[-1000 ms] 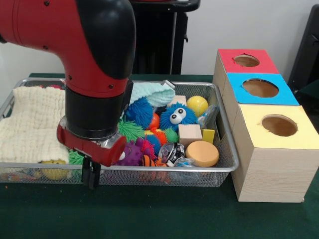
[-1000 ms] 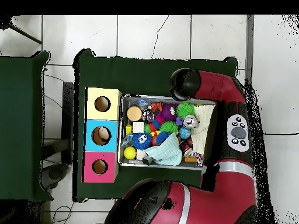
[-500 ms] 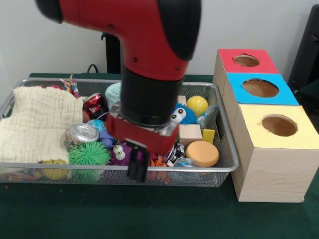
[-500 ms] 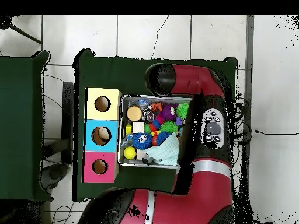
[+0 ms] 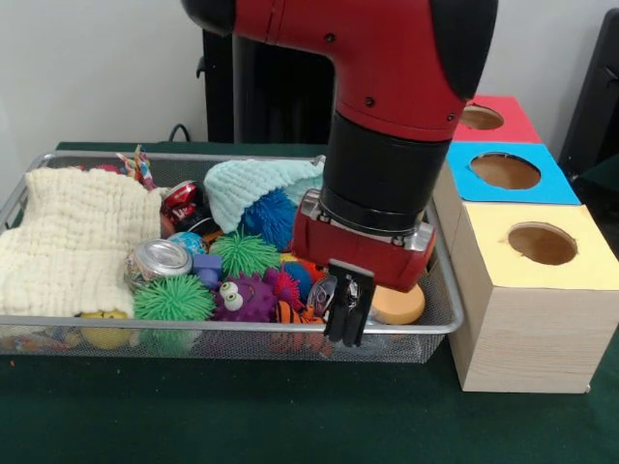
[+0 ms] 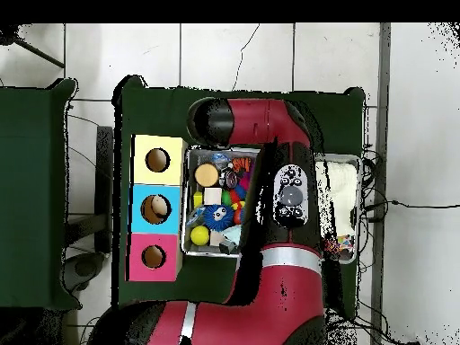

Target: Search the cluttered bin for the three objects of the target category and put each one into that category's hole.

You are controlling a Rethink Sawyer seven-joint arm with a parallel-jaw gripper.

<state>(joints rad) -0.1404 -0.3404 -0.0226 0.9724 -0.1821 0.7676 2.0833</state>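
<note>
My gripper (image 5: 348, 307) hangs shut and empty over the front rim of the wire bin (image 5: 447, 311), near its right end. Just behind it lie an orange-yellow disc (image 5: 399, 304) and a shiny silver toy (image 5: 322, 293). A purple spiky toy with eyes (image 5: 242, 298), green spiky balls (image 5: 172, 300) and a blue spiky ball (image 5: 274, 217) fill the middle. Beside the bin's right end stand the red (image 5: 488, 118), blue (image 5: 506, 171) and yellow (image 5: 542, 244) hole boxes. In the overhead view the arm (image 6: 287, 193) hides the gripper and the bin's middle. The disc (image 6: 207, 174), a wooden block (image 6: 213, 196) and a yellow ball (image 6: 199, 235) show.
A cream cloth (image 5: 68, 242) covers the bin's left end, with a yellow ball (image 5: 104, 333) under its front edge. A mint knitted cloth (image 5: 256, 184) lies at the back. A crushed silver can (image 5: 162, 258) and a red can (image 5: 181, 201) sit beside the cream cloth.
The arm has swept along the bin's front rim from left of the middle to near the right end. The cloth, cans and left toys are now uncovered; the block and blue fuzzy toy are now hidden.
</note>
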